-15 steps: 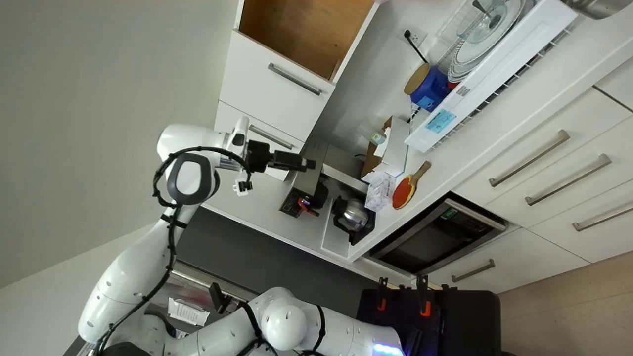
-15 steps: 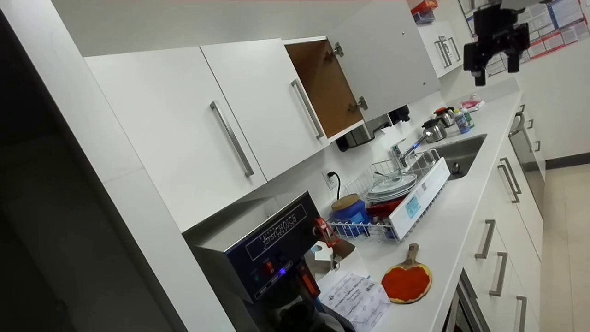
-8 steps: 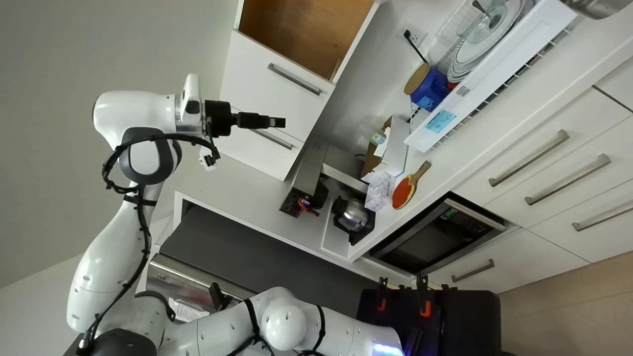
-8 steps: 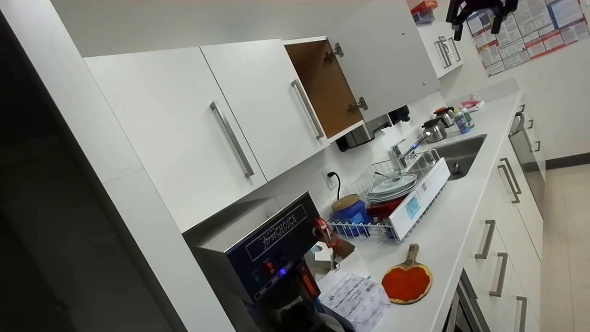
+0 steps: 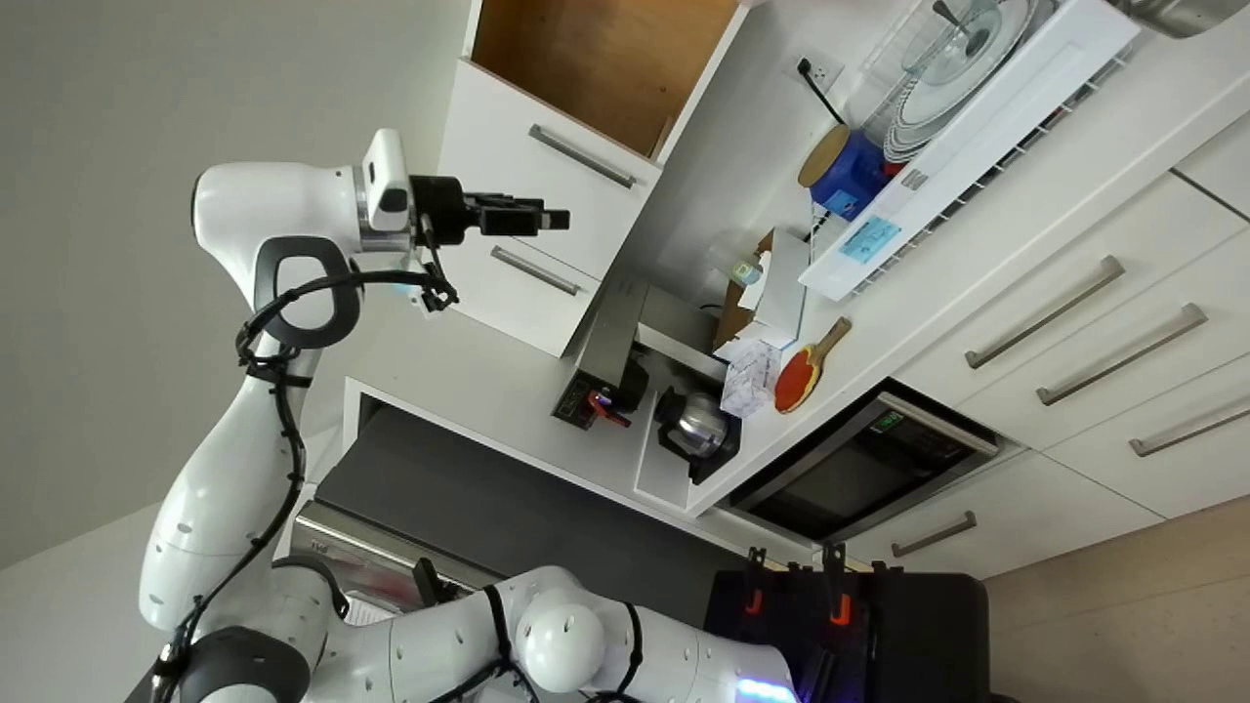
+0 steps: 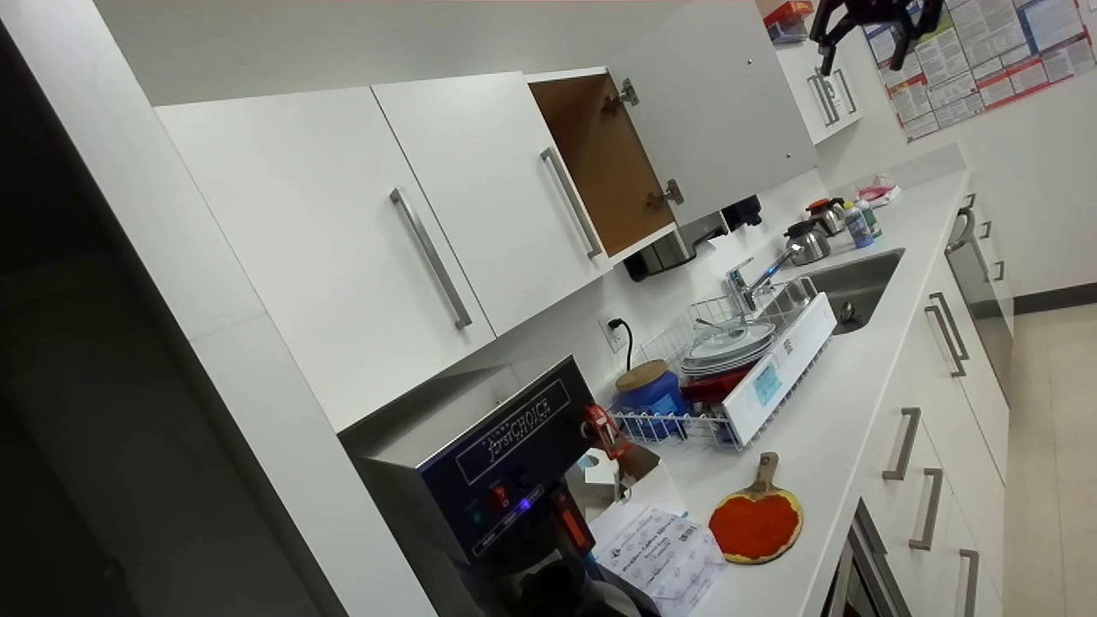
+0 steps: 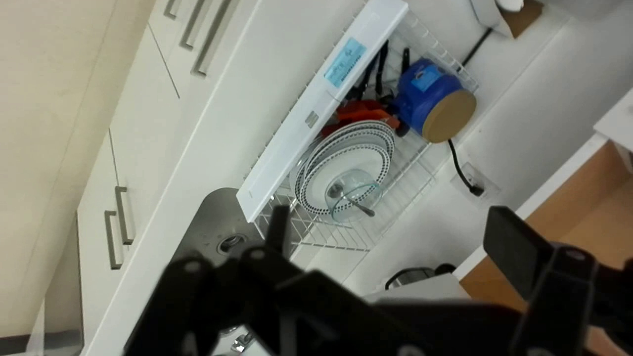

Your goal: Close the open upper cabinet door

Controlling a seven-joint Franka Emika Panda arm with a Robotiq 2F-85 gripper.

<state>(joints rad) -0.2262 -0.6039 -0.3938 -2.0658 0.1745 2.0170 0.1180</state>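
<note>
The upper cabinet door (image 6: 711,111) is a plain white panel, swung wide open on its two hinges in an exterior view. Its opening shows a brown cabinet interior (image 6: 591,163), also visible at the top of an exterior view (image 5: 605,59). In the wrist view a corner of the door (image 7: 425,288) shows behind the fingers, beside the brown interior. My gripper (image 6: 863,62) is at the top, to the right of the door in the picture and apart from it. It also shows in an exterior view (image 5: 549,220). In the wrist view its fingers (image 7: 390,217) are wide apart with nothing between them.
Closed white upper doors with bar handles (image 6: 574,201) adjoin the opening. Below stand a dish rack (image 6: 780,368) with plates, a blue tub (image 6: 649,398), a coffee machine (image 6: 514,454) and a sink (image 6: 870,274) on the counter. A small cabinet (image 6: 806,77) hangs farther back.
My gripper has risen and moved left in both exterior views, most of it in the first half second, and turned since. The door has not moved.
</note>
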